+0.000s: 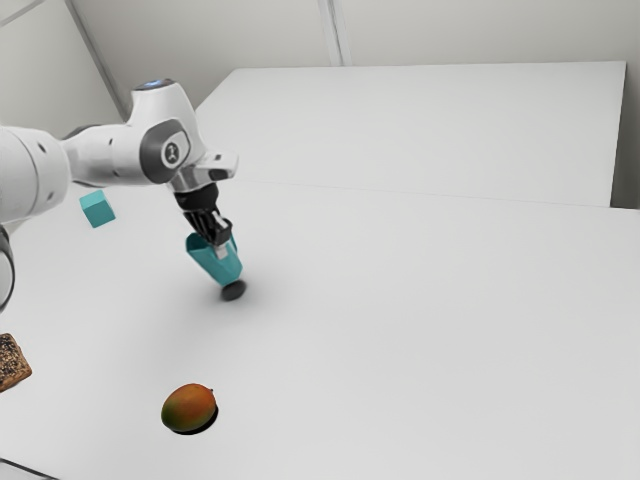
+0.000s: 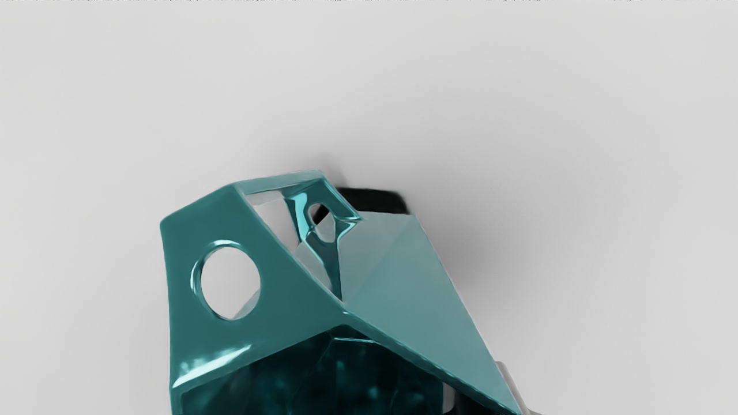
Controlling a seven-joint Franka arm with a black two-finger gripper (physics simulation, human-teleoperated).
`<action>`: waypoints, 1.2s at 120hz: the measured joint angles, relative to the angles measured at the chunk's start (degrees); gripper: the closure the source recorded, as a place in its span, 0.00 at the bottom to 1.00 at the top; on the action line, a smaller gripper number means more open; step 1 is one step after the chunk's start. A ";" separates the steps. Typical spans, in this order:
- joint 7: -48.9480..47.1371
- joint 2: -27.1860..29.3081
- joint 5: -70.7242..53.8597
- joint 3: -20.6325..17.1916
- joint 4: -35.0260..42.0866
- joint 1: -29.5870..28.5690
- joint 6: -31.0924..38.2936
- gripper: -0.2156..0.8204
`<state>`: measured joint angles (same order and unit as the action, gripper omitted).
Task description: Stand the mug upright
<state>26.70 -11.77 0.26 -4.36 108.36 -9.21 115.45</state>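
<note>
Well, the faceted teal mug (image 1: 214, 267) is tilted, right at the tip of the black gripper (image 1: 223, 248) (a mango (image 1: 189, 408) lies well apart); that has hold of the mug, but how far it is open, I cannot tell.

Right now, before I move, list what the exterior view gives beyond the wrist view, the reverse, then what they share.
Exterior view: the arm, a teal cube, a mango and a seeded brown slice.

Wrist view: a round hole through a flat teal panel, and a look into the dark inside.

Both: the tilted mug, a dark shadow by its lower end, and the pale tabletop.
</note>
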 joint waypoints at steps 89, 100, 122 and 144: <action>-9.89 -3.36 -1.53 -0.46 0.92 0.26 5.93 0.53; -10.29 -1.68 -1.42 -0.47 0.85 0.24 5.31 0.42; -10.91 4.79 -0.78 -0.48 -0.85 -0.08 0.62 0.30; -11.37 5.98 -0.55 -0.41 -10.41 -0.19 -7.90 0.25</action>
<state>15.33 -5.78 -0.29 -4.77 97.94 -9.39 107.55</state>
